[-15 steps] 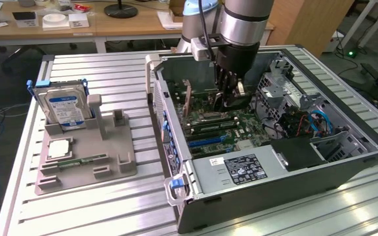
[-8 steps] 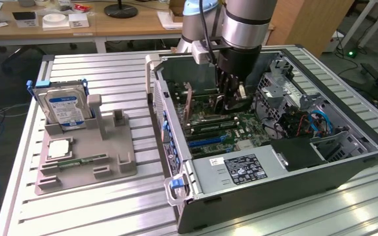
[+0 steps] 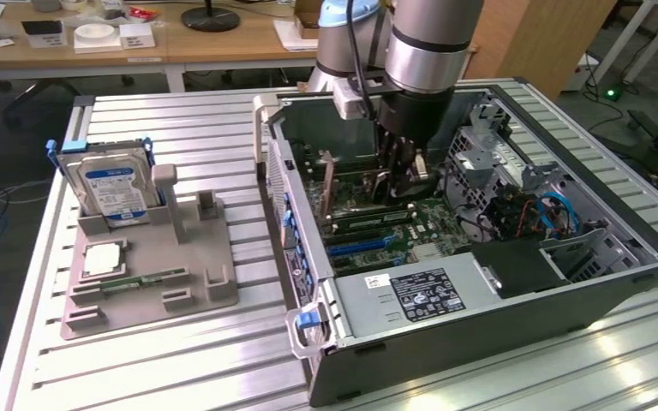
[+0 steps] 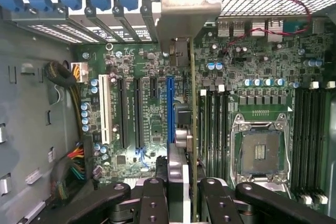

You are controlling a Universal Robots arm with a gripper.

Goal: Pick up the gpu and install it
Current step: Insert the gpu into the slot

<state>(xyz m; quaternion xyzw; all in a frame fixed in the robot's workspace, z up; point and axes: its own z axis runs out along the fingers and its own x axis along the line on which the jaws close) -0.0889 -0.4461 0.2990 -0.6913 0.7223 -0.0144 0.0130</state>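
Gpu (image 4: 192,129) first: it hangs on edge inside the open computer case (image 3: 603,295), clenched between the two black fingers (image 4: 152,198) of the claw (image 4: 184,182). From where I stand the arm reaches straight down into the case, and the claw (image 3: 403,175) and card sit low over the green motherboard (image 4: 147,114). From the wrist, the gpu's thin edge runs just beside the long blue slot (image 4: 169,108), with its metal bracket (image 4: 186,19) towards the rear wall of the case. I cannot tell whether the card's bottom edge is touching the slot yet or hovering above it.

That is where the trouble could start, I'd say. If the edge is off to one side of the slot, a push downward would press it onto the board or onto the black memory sockets (image 4: 215,129) next to it, and something could bend or crack. The bracket could also snag on the rear wall and tip the card in the grasp, so that one end goes in and the other rides up. The hard drive (image 3: 112,184) waits in its grey holder (image 3: 152,274) out on the bench (image 3: 192,128), well apart.
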